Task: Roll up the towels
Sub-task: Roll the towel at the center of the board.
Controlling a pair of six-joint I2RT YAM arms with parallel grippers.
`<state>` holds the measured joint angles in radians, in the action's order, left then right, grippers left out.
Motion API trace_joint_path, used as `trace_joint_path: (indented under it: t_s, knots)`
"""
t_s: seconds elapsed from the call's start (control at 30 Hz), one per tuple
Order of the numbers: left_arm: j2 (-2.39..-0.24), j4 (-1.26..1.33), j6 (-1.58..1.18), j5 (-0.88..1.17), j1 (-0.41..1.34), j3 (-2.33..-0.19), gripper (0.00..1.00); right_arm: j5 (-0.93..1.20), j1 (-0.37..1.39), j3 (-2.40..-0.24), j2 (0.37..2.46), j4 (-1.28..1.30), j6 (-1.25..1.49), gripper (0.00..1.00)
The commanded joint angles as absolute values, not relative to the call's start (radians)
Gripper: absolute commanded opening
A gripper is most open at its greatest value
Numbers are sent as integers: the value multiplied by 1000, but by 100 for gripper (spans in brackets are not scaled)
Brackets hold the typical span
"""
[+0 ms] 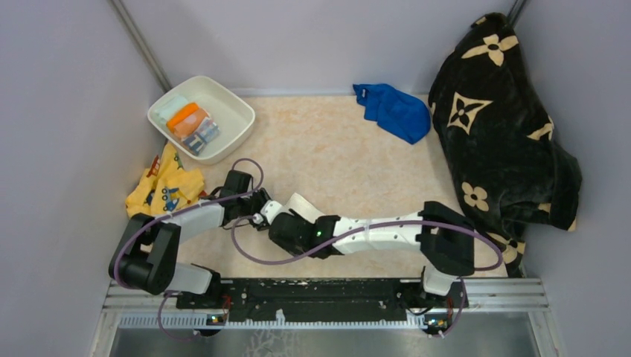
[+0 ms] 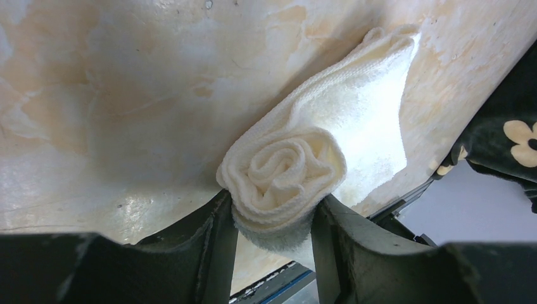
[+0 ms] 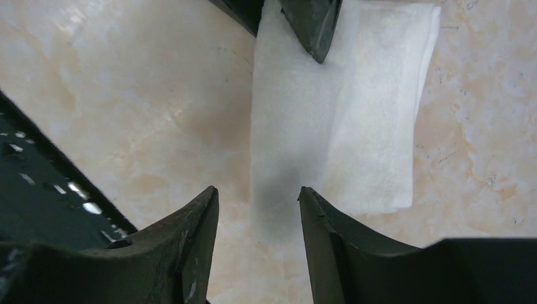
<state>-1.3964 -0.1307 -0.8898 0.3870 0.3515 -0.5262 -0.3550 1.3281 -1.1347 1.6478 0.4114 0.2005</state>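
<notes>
The marble-patterned table [image 1: 327, 149] fills the top view. A large black blanket [image 1: 498, 126] with cream flowers is heaped along its edge from 1 to 4 o'clock. The two arms reach in from 6 o'clock and meet just left of centre, the left arm [image 1: 193, 219] from 7 o'clock and the right arm [image 1: 372, 234] from 5 o'clock.

A white basin [image 1: 227, 108] sits at 10 o'clock and holds a rolled printed towel [image 1: 193, 125]. The royal blue towel [image 1: 394, 111] lies crumpled at 1 o'clock, just beside the blanket. A yellow printed cloth [image 1: 167, 186] is bunched at 9 o'clock, near the basin.

The cream-white towel [image 2: 304, 145] lies between the two wrists, near the table's 6 o'clock edge. One end is wound into a tight spiral and the rest is flat on the table.

The left gripper [image 2: 273, 202] has its fingers pressed against both sides of that spiral, clamping it. The right gripper [image 3: 258, 190] hangs over the flat end with its fingers apart, and the cloth is visible through the gap.
</notes>
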Motion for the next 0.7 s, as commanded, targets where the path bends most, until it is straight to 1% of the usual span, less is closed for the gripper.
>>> trace_joint_path:
  t_s: [0.0, 0.1, 0.2, 0.3, 0.4, 0.47, 0.53, 0.57, 0.63, 0.67]
  knots:
    - [-1442, -209, -836, 278, 353, -505, 50, -499, 1362, -1150, 1743, 383, 147, 50]
    - [-1441, -204, -834, 284, 353, -505, 50, -503, 1370, -1149, 1805, 387, 146, 50]
    - [-1441, -205, -832, 285, 352, -507, 50, -569, 1370, -1158, 1884, 436, 169, 50]
    - [-1444, -203, -823, 286, 353, -511, 50, -611, 1368, -1139, 1919, 451, 172, 51]
    - [-1461, -201, -809, 292, 353, -519, 51, -580, 1348, -1106, 1918, 442, 168, 51]
    - [-1476, -198, -803, 298, 353, -525, 51, -542, 1334, -1089, 1912, 435, 162, 50]
    - [-1486, -195, -799, 304, 352, -531, 52, -505, 1323, -1075, 1908, 430, 156, 46]
    - [-1490, -194, -797, 305, 351, -538, 52, -482, 1316, -1070, 1907, 428, 155, 43]
    - [-1485, -202, -794, 306, 349, -552, 55, -429, 1301, -1065, 1907, 430, 154, 31]
    - [-1475, -209, -793, 306, 349, -559, 57, -389, 1289, -1062, 1905, 429, 156, 23]
